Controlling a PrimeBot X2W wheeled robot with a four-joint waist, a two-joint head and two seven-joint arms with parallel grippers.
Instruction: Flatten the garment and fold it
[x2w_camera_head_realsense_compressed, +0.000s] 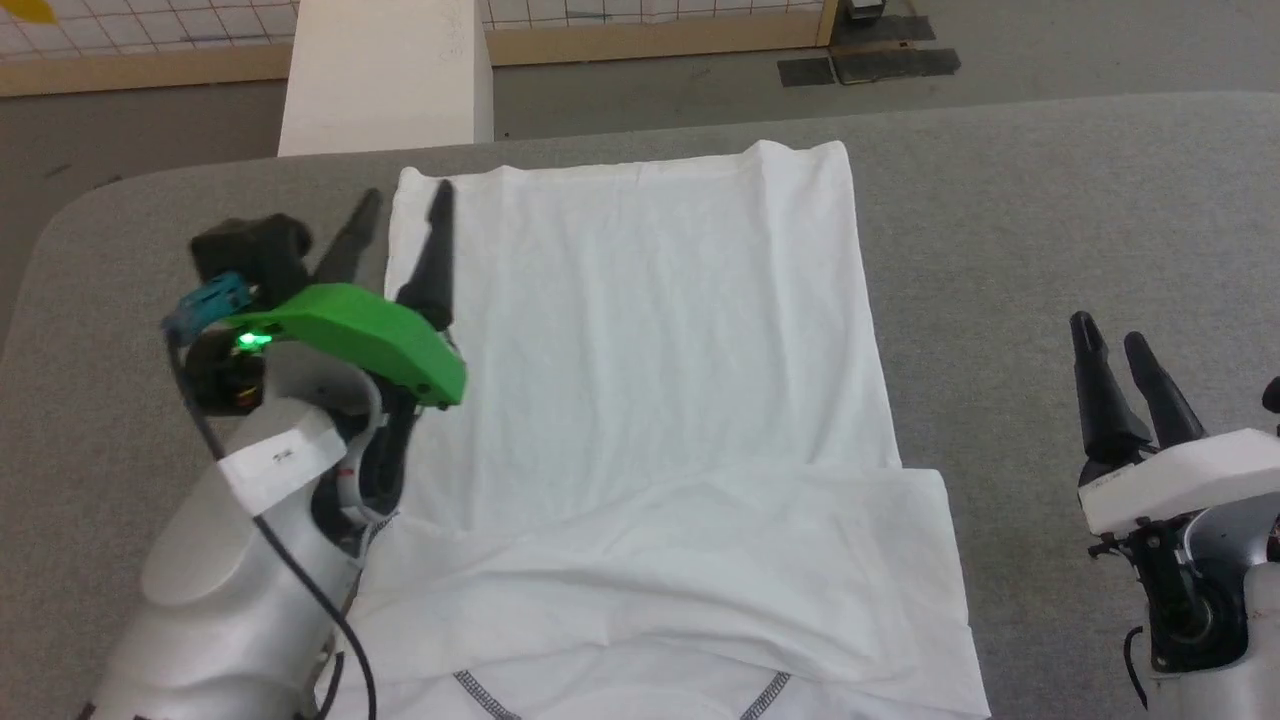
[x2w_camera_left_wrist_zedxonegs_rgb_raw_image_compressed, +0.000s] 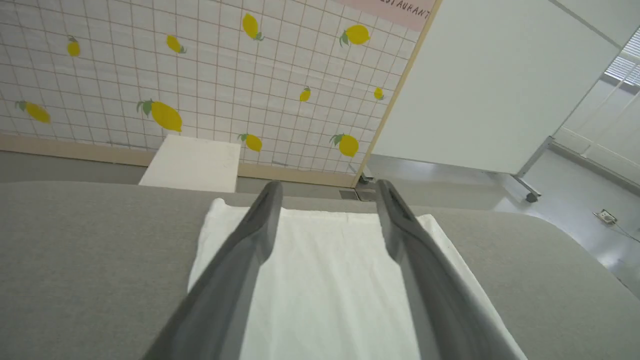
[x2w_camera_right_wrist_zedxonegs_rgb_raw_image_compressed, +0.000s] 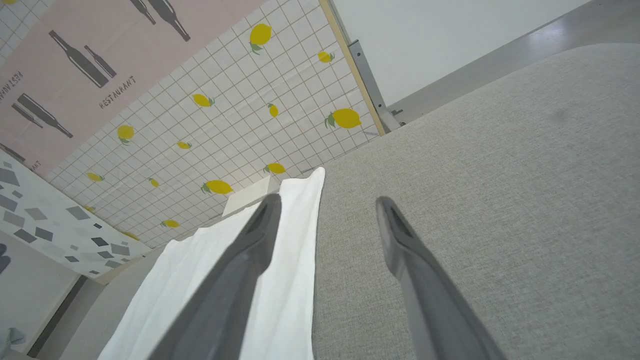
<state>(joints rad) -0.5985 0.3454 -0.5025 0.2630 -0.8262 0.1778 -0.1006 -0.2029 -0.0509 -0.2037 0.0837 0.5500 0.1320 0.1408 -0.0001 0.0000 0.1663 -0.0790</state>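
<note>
White thin garment (x2w_camera_head_realsense_compressed: 640, 380): lies flat on grey table (x2w_camera_head_realsense_compressed: 1050, 230), sides turned in to a long panel, zigzag-seamed end nearest the robot. Left gripper (x2w_camera_head_realsense_compressed: 405, 195): fingers parted, empty, above the far left edge. Right gripper (x2w_camera_head_realsense_compressed: 1108, 333): parted, empty, well right of the cloth. Likely step: end-to-end fold. Handling note: pinch both far corners evenly, lift low, keep edges aligned.

**Where Everything Lay**

The garment (x2w_camera_head_realsense_compressed: 640, 400) lay spread on the middle of the table (x2w_camera_head_realsense_compressed: 1050, 250). My left gripper (x2w_camera_head_realsense_compressed: 405, 195) hung at its far left corner, one finger over cloth, the other over table. My right gripper (x2w_camera_head_realsense_compressed: 1110, 332) stood well apart to its right, over bare table. A box (x2w_camera_head_realsense_compressed: 385, 75) stood behind the table's far edge, leftward.
</note>
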